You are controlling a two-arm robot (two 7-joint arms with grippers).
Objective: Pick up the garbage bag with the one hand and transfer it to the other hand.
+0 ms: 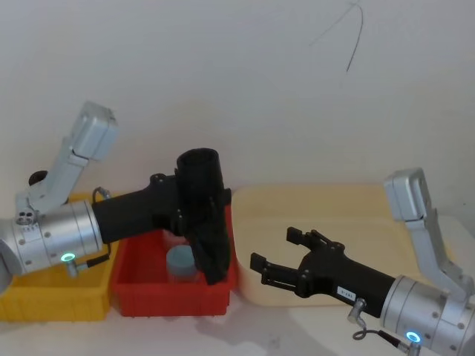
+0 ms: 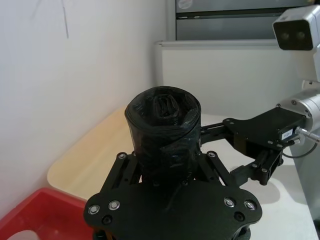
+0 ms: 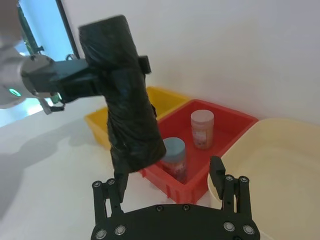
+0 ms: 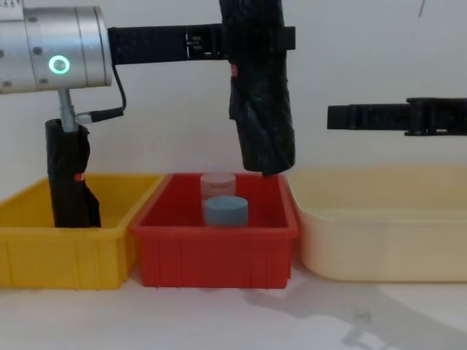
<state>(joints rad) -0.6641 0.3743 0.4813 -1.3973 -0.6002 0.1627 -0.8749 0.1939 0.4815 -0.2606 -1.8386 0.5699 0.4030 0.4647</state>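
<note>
Nearest, the right gripper (image 1: 274,251) hangs above the front rim of the cream tray (image 1: 334,208) on the bench (image 4: 219,321). Its jaws are spread wide, pointing toward the garbage bag (image 4: 263,109) without touching it. Farther on, the left gripper (image 1: 199,209) has its jaws clamped around the bag's upper half, holding it slightly tilted in the air above the red bin (image 4: 219,255) and a blue-lidded jar (image 4: 225,210).

I am reading nothing; the small white label (image 1: 346,292) on the long black right gripper (image 1: 273,248) is showing illegible print.
</note>
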